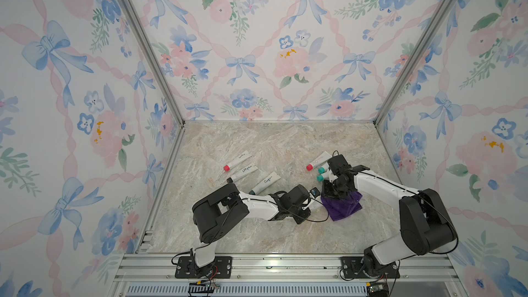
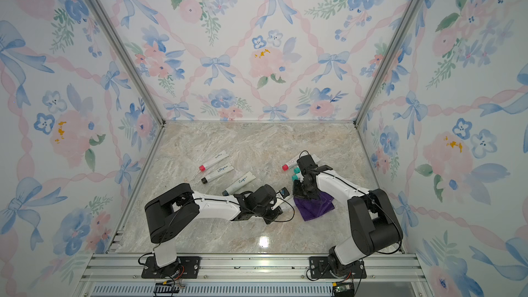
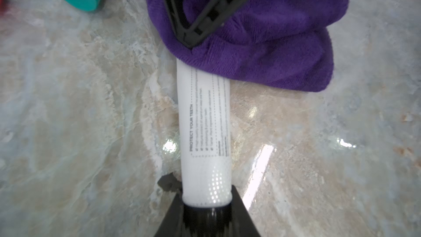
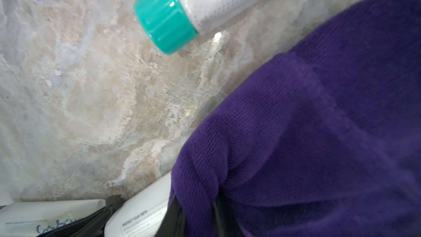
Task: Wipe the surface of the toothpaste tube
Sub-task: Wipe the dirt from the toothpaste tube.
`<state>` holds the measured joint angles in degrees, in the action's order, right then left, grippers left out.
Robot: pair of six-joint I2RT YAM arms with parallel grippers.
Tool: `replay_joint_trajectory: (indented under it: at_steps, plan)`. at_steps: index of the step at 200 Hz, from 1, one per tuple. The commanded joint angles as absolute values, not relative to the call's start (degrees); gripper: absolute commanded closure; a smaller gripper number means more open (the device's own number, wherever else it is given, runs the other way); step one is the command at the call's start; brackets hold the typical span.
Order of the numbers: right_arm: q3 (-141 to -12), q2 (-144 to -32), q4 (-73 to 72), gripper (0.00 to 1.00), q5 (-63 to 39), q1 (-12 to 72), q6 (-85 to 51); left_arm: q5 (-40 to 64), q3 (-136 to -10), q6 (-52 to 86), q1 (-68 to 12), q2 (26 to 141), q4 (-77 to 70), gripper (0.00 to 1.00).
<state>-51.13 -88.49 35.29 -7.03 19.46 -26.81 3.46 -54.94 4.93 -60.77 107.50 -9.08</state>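
A white toothpaste tube with small printed text lies low over the marble table. My left gripper is shut on its dark cap end. The tube's far end is hidden under a purple cloth. My right gripper is part open around a fold of that cloth and presses it onto the tube. In both top views the two grippers meet near the table's middle, the left gripper just left of the cloth and the right gripper on top of it.
Three more tubes lie in a row at the left. A red-capped tube and two teal-capped ones lie just behind the right gripper. One teal cap is close to the cloth.
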Motion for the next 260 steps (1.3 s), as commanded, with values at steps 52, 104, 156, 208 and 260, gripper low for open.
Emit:
replay_joint_trajectory:
  at_steps: [52,104,156,208,260]
  plan:
    - [-52.42,-93.89,37.27,0.80,1.27,13.04,-25.33,2.87,-54.33,4.69,-60.96,108.04,-8.88,0.78]
    - [-52.53,-92.19,38.93,0.80,-3.45,19.96,-25.97,2.76,-54.41,4.73,-60.94,108.28,-8.89,0.78]
    - [-51.25,-86.94,39.21,0.80,-11.35,24.52,-27.55,2.79,-54.49,4.74,-60.82,108.32,-8.90,0.78]
    - [-52.57,-91.58,39.81,0.80,-1.12,17.84,-25.76,2.34,-54.23,4.66,-60.82,107.76,-8.88,0.78]
    - [-55.56,-95.30,39.64,0.80,4.44,14.97,-25.13,2.29,-54.15,4.65,-60.82,107.84,-8.83,0.78]
